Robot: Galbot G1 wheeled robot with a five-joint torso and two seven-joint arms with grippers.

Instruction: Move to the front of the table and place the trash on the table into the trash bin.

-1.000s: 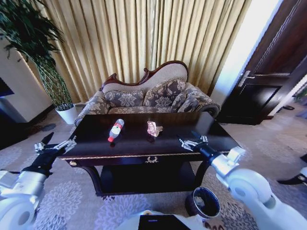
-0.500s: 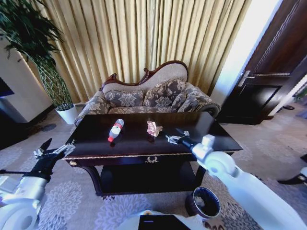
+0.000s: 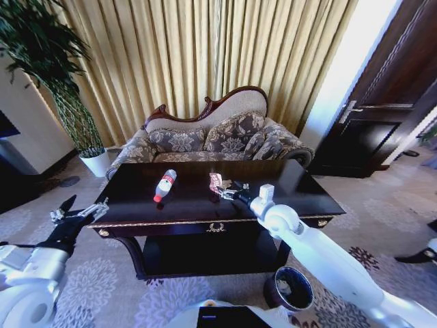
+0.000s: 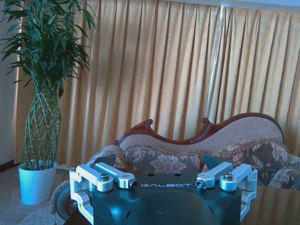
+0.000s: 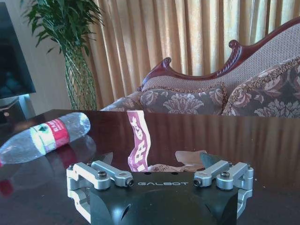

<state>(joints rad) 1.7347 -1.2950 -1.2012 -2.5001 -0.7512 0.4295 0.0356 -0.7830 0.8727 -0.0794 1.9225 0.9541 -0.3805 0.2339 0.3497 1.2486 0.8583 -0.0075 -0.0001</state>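
Gold curtains and a patterned sofa [image 3: 212,140] sit behind the dark glossy bench [image 3: 136,201], with a potted plant [image 3: 65,102] off to one side. From the head, the right tool [image 3: 225,190] is reached out over the bench with its fingers spread, right at the crumpled snack wrapper [image 3: 217,181]; the plastic bottle [image 3: 164,185] lies further off to its side, and the trash bin [image 3: 289,287] is on the carpet below that arm. The left tool [image 3: 78,213] hangs open beside the bench end. Left wrist: open fingers [image 4: 115,177], sofa beyond. Right wrist: fingers [image 5: 110,176] spread wide, wrapper [image 5: 140,145] just ahead between them, bottle [image 5: 44,136] lying off to the side.
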